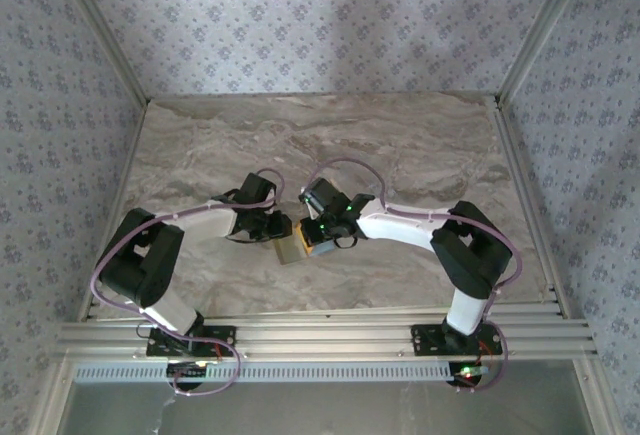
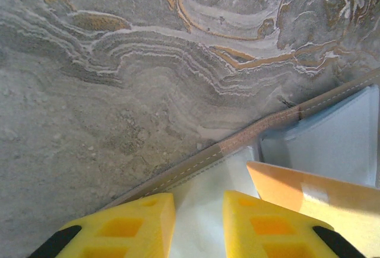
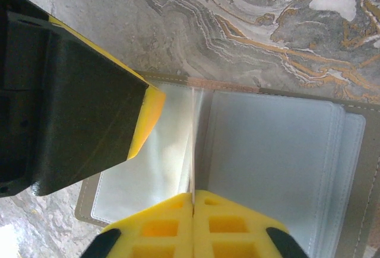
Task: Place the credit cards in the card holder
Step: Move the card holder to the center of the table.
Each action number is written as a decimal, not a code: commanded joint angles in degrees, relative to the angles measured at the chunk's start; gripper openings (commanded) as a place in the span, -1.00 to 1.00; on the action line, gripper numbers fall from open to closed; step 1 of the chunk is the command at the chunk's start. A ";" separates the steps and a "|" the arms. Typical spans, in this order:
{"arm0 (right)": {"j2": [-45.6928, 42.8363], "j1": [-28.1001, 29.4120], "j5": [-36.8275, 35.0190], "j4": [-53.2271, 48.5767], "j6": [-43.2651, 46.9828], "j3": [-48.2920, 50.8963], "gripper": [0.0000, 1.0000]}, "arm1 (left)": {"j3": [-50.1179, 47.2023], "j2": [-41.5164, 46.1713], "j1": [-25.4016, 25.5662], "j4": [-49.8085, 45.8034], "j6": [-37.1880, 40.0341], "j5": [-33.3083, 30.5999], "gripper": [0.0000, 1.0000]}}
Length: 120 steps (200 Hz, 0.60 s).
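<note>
The gray card holder lies open on the marble table between both arms, its pale blue-gray sleeves facing up. My right gripper is shut on a thin credit card, seen edge-on and standing upright over the holder's middle fold. In the left wrist view that card shows as a yellow-orange slab slanting over the holder. My left gripper is open, its fingers straddling the holder's pale left page near the stitched edge. One left finger looms beside the card.
Marble tabletop spreads behind and around the holder. Patterned walls with metal posts enclose the table on three sides. An aluminium rail runs along the near edge by the arm bases. The two grippers sit very close together.
</note>
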State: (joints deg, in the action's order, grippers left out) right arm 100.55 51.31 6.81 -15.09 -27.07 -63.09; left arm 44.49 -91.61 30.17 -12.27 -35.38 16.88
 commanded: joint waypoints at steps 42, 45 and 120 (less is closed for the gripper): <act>-2.08 -2.00 0.16 -0.80 1.14 2.46 -1.00 | -0.46 -0.49 0.90 -0.29 0.99 0.48 -0.42; -2.03 -2.10 -0.11 -0.85 1.16 2.68 -1.00 | -0.46 -0.42 0.86 -0.29 1.01 0.51 -0.42; -5.34 -4.66 -3.86 2.59 -5.74 10.84 -1.00 | 4.81 -6.24 3.97 -1.40 1.11 -1.72 -0.42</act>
State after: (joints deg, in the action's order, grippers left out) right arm 97.27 47.68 7.03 -11.20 -28.84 -56.66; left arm 46.54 -93.45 31.94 -11.84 -35.33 16.75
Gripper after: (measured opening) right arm 0.067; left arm 0.290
